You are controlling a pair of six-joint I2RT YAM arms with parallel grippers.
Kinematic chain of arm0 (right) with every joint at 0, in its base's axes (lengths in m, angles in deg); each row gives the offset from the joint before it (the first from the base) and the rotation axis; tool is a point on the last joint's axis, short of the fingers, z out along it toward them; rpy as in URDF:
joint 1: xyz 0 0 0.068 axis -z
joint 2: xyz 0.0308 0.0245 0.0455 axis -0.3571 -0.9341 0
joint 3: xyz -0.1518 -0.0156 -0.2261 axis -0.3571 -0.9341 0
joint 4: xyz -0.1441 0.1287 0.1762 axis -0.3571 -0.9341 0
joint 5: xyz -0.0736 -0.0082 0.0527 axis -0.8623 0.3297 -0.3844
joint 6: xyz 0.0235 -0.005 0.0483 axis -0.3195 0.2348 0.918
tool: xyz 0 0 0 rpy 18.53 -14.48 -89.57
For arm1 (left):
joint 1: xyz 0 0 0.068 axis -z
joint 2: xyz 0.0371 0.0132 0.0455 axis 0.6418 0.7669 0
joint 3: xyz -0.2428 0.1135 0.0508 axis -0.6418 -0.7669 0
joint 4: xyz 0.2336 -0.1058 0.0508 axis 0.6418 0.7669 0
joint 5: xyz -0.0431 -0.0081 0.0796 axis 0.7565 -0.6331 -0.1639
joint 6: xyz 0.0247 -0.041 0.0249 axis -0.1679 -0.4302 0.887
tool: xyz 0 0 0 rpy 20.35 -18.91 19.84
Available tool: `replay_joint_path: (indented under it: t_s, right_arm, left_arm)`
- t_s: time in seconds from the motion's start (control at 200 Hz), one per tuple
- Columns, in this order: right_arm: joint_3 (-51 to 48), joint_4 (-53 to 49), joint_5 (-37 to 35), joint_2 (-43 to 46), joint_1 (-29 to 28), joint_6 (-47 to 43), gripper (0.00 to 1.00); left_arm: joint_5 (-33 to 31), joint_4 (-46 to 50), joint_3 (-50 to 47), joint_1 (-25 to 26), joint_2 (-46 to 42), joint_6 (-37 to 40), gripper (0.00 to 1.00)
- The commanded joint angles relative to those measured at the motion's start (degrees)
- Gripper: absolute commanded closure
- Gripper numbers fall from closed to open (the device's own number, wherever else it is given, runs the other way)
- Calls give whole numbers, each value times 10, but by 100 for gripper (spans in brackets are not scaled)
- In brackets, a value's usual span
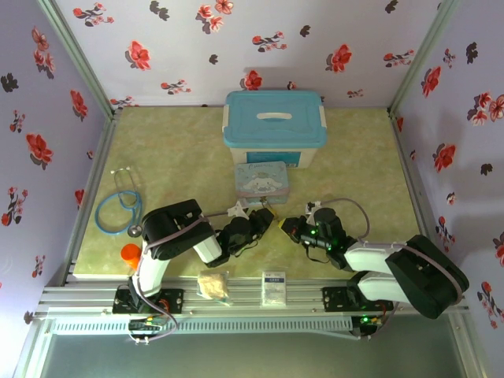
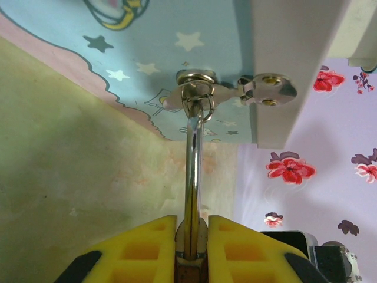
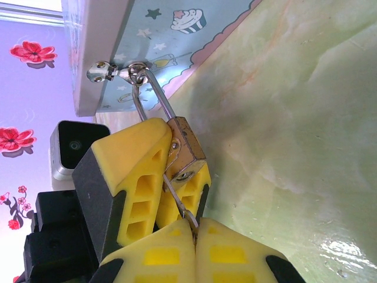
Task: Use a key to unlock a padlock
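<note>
The brass padlock [image 3: 187,150] hangs by its silver shackle [image 2: 194,165] from the hasp ring [image 2: 197,94] of the blue cartoon tin [image 1: 261,179]. My left gripper [image 2: 192,223] is shut on the padlock's body, its yellow fingers [image 3: 132,168] on either side. My right gripper [image 3: 194,223] is shut on the thin dark key [image 3: 177,199]. The key's tip lies against the padlock's bottom face, just beside the keyhole [image 3: 184,175]. In the top view both grippers [image 1: 266,219] [image 1: 285,228] meet in front of the tin.
A white storage box with a blue lid [image 1: 274,126] stands behind the tin. A blue stethoscope [image 1: 118,209] lies at the left, an orange cap [image 1: 130,252] near the left base. A beige lump [image 1: 214,283] and a small packet [image 1: 273,287] lie on the front rail.
</note>
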Motion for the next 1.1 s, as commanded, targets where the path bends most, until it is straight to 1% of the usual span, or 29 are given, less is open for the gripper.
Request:
replay_joint_path:
  t_s: [0.0,0.23,0.37,0.46,0.615,0.9,1.095]
  right_arm:
    - [-6,2,-11,-2,-3,-2,100]
    - [-8,-42,-10,31,-3,-10,100]
    - [-9,-49,-10,36,-3,-13,100]
    - [-6,-46,-9,29,-3,-14,100]
    - [-23,-10,-12,19,-4,-2,100]
    - [1,-26,-16,22,-4,-16,100]
    - [6,-4,-12,-7,-4,-16,100]
  left_arm:
    - [10,8,2,8,14,-6,100]
    - [9,8,5,8,17,-4,100]
    - [8,9,7,8,17,-1,100]
    - [9,9,8,8,17,-1,100]
    - [9,9,8,8,18,-3,100]
    - [10,9,7,8,18,-1,100]
    - [11,8,4,8,17,-1,100]
